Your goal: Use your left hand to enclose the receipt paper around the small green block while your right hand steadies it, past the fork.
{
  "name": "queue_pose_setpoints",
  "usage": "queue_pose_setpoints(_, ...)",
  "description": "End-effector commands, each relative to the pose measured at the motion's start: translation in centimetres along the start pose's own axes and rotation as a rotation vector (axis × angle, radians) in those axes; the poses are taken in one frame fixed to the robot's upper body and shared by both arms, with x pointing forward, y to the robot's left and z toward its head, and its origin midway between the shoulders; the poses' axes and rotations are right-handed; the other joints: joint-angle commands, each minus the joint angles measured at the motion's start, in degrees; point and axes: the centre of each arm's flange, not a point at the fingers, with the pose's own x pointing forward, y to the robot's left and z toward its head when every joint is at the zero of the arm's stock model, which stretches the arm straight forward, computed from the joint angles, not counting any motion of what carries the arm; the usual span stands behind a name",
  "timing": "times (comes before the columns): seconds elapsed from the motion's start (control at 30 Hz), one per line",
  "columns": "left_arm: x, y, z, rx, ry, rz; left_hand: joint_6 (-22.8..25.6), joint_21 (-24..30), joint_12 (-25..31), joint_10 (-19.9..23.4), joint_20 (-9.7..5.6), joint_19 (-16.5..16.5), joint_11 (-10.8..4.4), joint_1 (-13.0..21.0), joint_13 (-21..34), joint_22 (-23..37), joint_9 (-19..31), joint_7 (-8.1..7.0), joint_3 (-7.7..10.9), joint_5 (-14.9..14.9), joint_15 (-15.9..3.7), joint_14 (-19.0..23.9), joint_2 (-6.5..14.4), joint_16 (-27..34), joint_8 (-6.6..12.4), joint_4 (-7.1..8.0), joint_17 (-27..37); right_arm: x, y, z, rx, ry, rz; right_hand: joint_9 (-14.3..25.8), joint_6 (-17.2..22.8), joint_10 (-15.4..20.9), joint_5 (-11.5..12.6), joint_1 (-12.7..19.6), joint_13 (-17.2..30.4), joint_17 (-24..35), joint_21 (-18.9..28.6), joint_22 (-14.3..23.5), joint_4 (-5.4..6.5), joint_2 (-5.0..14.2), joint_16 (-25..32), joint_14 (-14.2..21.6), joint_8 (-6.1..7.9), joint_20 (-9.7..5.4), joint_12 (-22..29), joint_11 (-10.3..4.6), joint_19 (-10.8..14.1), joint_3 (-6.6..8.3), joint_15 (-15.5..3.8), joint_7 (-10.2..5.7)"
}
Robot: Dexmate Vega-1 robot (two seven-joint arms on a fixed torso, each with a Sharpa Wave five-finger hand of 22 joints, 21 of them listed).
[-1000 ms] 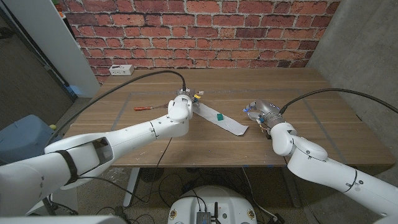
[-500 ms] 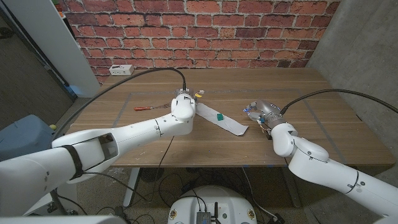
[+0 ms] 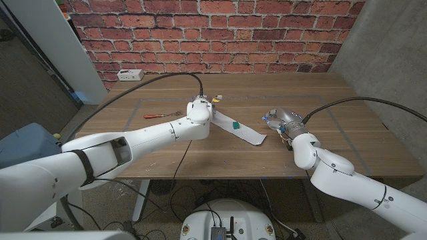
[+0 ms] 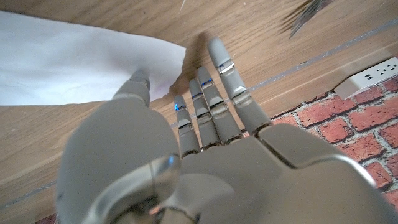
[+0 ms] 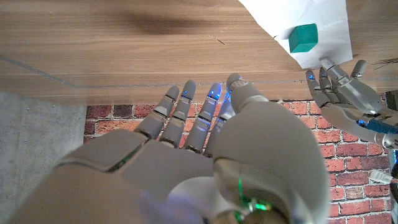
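Receipt paper (image 3: 238,129) lies flat on the table (image 3: 333,107), small green block (image 3: 235,124) on top of it.
Your left hand (image 3: 198,110) has slid up along the paper's far end, fingers (image 4: 224,68) spread, one fingertip on its edge; your right hand (image 3: 280,120), fingers apart, waits well off the paper, unchanged. The fork (image 3: 160,115) lies beyond the left hand.

fork (image 3: 162,115) beside left hand (image 3: 200,107), bare table (image 3: 320,100) around right hand (image 3: 279,120)
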Motion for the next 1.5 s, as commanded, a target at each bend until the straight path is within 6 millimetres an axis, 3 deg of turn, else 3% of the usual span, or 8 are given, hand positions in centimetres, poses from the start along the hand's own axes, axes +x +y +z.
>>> queue_pose_setpoints(0.03, 0.6, 0.1, 1.5, 0.049, 0.013, -0.043, -0.9, -0.1, 0.9, 3.5, -0.08, 1.9, -0.82, 1.0, -1.0, 0.2, 0.0, 0.02, 0.61, 0.4, -0.67, 3.4, 0.5, 1.2, -0.27, -0.95, -0.1, 0.0, 0.1, -0.6, 0.014, 0.003, -0.017, 0.1, -0.3, 0.3, -0.1, -0.6, 0.3, 0.0, 0.3, 0.2, 0.17, 0.21, 0.0, 0.7, -0.07, -0.18, -0.3, 0.36, -0.3, -0.28, -8.96, -0.24)
queue_pose_setpoints(0.23, 1.0, -0.6, 2.2, 0.113, 0.027, -0.093, -3.7, -0.2, 0.2, 3.4, 0.11, 2.5, -0.48, 1.6, -2.1, 0.3, -0.2, -0.37, 1.6, 1.0, -0.75, 4.6, 1.4, 1.1, -0.83, -1.65, -0.2, 0.3, 0.1, -0.7, 0.018, 0.005, -0.021, 0.1, -0.5, 0.2, -0.1, -0.7, 0.3, -0.1, 0.2, 0.2, 0.22, 0.25, 0.0, 1.0, -0.11, -0.19, -0.3, 0.21, -0.3, -0.34, -9.08, -0.24)
queue_pose_setpoints(0.43, 1.3, -1.4, 2.8, 0.149, 0.015, -0.092, -0.2, -0.5, 0.7, 8.1, -0.4, 2.4, -3.1, 5.4, -4.3, 0.4, -0.4, 0.67, 5.57, 3.3, -2.14, 7.2, 4.1, 1.0, 0.93, -4.64, -0.4, 0.4, 0.0, -0.8, 0.018, 0.011, -0.026, 0.1, -0.7, 0.1, -0.1, -0.9, 0.4, -0.1, 0.2, 0.2, 0.29, 0.32, -0.1, 1.3, -0.15, -0.18, -0.4, 0.76, -0.4, -0.4, -9.18, -0.07)
queue_pose_setpoints(0.6, 1.5, -2.1, 3.4, 0.173, -0.012, -0.093, 9.1, -0.4, 0.5, 9.3, -1.0, 2.3, -4.47, 5.6, -6.2, 0.5, -0.2, 3.38, 8.0, 5.1, -3.84, 9.2, 5.1, 0.7, 3.48, -5.52, -0.5, 0.4, 0.1, -0.9, 0.017, 0.017, -0.03, 0.1, -0.8, 0.0, 0.0, -1.1, 0.4, -0.1, 0.3, 0.2, 0.45, 0.52, 0.0, 1.6, -0.18, -0.32, -0.5, 0.7, -0.3, -0.42, -9.18, -0.08)
queue_pose_setpoints(0.7, 1.2, -2.5, 3.6, 0.18, -0.026, -0.032, 16.9, 0.2, 2.2, 15.4, -2.18, 2.8, -6.0, 7.9, -7.6, 0.6, -0.1, 4.3, 11.07, 6.1, -5.53, 13.1, 6.3, 1.3, 5.03, -6.92, -0.5, 0.3, 0.1, -1.0, 0.018, 0.026, -0.032, 0.1, -0.9, 0.0, 0.0, -1.1, 0.4, 0.0, 0.3, 0.2, 0.43, 0.5, 0.0, 1.7, -0.21, -0.3, -0.5, 0.72, -0.3, -0.46, -9.25, -0.16)
queue_pose_setpoints(0.77, 1.1, -2.6, 3.6, 0.163, -0.04, 0.005, 22.1, 1.4, 3.7, 20.3, -3.55, 4.3, -6.95, 11.9, -8.0, 0.8, 0.2, 3.36, 12.3, 6.1, -7.46, 17.6, 6.6, 3.4, 6.03, -8.01, 0.5, 0.3, 0.2, -1.0, 0.019, 0.033, -0.031, 0.1, -0.9, -0.1, 0.0, -1.1, 0.4, 0.0, 0.3, 0.2, 0.45, 0.51, 0.0, 1.7, -0.2, -0.31, -0.5, 0.67, -0.3, -0.49, -9.25, -0.16)
queue_pose_setpoints(0.9, 0.6, -2.6, 3.3, 0.13, -0.057, 0.118, 26.8, 3.0, 5.8, 24.2, -4.8, 5.9, -7.66, 15.0, -6.8, 0.9, 0.8, 3.88, 12.5, 5.7, -7.46, 20.8, 7.1, 5.2, 6.95, -7.54, 1.3, 0.2, 0.3, -1.1, 0.021, 0.037, -0.03, 0.1, -1.2, -0.3, 0.0, -1.2, 0.4, -0.1, 0.3, 0.2, 0.44, 0.46, -0.1, 1.7, -0.26, -0.3, -0.6, 0.6, -0.3, -0.54, -9.26, -0.14)
queue_pose_setpoints(1.5, -1.4, 0.3, 1.7, 0.003, -0.083, 0.322, 33.5, 4.7, 9.0, 29.4, -5.87, 7.4, -6.95, 15.3, -3.5, 0.4, 1.7, 4.49, 12.61, 9.1, -6.97, 26.1, 4.5, 8.6, 8.13, -7.15, 4.0, -0.2, -0.2, -0.8, 0.003, 0.037, -0.061, 0.1, -1.5, -0.6, 0.0, -1.2, 0.4, 0.0, 0.3, 0.2, 0.28, 0.46, -0.2, 1.7, -0.28, 0.05, -0.8, 0.3, -0.3, -0.67, -9.38, -0.38)
